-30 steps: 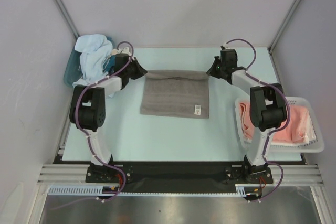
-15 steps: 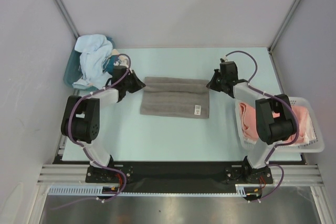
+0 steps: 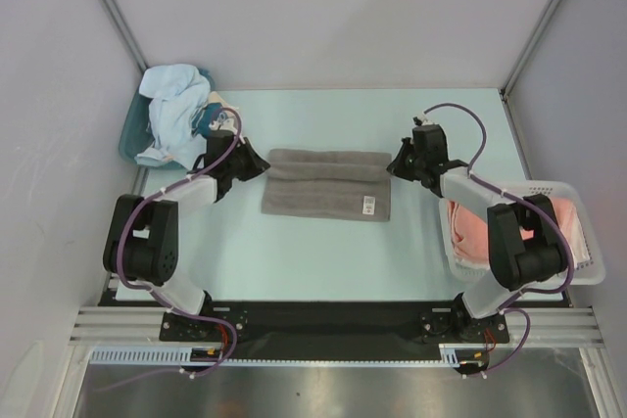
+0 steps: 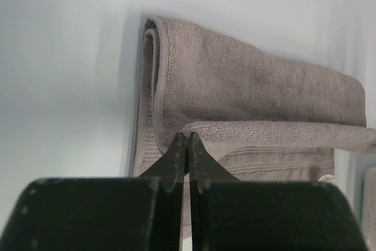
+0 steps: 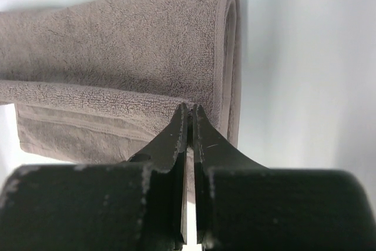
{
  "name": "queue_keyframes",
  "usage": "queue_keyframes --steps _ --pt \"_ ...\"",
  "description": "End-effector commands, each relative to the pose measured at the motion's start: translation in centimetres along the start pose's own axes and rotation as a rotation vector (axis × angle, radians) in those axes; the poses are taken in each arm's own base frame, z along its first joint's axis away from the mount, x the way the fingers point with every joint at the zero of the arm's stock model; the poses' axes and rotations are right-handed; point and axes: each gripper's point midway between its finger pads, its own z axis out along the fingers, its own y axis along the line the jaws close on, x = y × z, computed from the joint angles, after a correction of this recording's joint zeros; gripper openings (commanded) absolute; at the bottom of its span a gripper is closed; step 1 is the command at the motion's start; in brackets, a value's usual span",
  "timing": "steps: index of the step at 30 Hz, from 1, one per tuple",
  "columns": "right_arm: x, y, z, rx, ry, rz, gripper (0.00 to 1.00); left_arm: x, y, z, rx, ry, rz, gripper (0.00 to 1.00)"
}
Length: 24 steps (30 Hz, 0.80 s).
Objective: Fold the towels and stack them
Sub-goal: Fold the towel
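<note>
A grey towel (image 3: 323, 188) lies in the middle of the pale table, its far part doubled over toward the near side. My left gripper (image 3: 257, 165) is shut on the lifted edge at the towel's left corner, and in the left wrist view the gripper (image 4: 188, 136) pinches the grey towel (image 4: 252, 80) hem. My right gripper (image 3: 396, 167) is shut on the same edge at the right corner, where the gripper (image 5: 190, 109) clamps the grey towel (image 5: 117, 45). A light blue towel (image 3: 171, 110) is heaped at the far left. A salmon-pink towel (image 3: 468, 234) lies in a basket on the right.
A teal bin (image 3: 130, 139) at the far left holds the light blue heap and some white cloth. The white basket (image 3: 568, 279) sits at the right edge beside my right arm. Grey walls close in the far side and both flanks.
Both grippers have moved toward the near side, drawing the grey towel's far edge over itself. The towel now looks shorter front to back. Both arms have folded back.
</note>
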Motion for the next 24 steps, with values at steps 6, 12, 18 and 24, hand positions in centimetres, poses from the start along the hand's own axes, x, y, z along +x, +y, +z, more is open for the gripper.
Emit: queue_keyframes --steps 6,12,18,24 --pt "0.7 -0.4 -1.4 0.046 -0.043 -0.006 0.00 -1.0 0.3 -1.9 -0.034 -0.064 0.008 0.00" --pt "1.5 -0.4 -1.6 0.051 -0.035 -0.011 0.00 -0.2 0.6 -2.4 -0.038 -0.056 0.009 0.00" --pt "2.2 -0.6 -1.8 0.060 -0.029 -0.006 0.00 0.4 0.8 -2.8 -0.037 -0.053 0.017 0.00" --pt "2.6 -0.8 -2.2 0.065 -0.030 -0.007 0.00 0.9 0.8 -3.1 -0.033 -0.046 0.020 0.00"
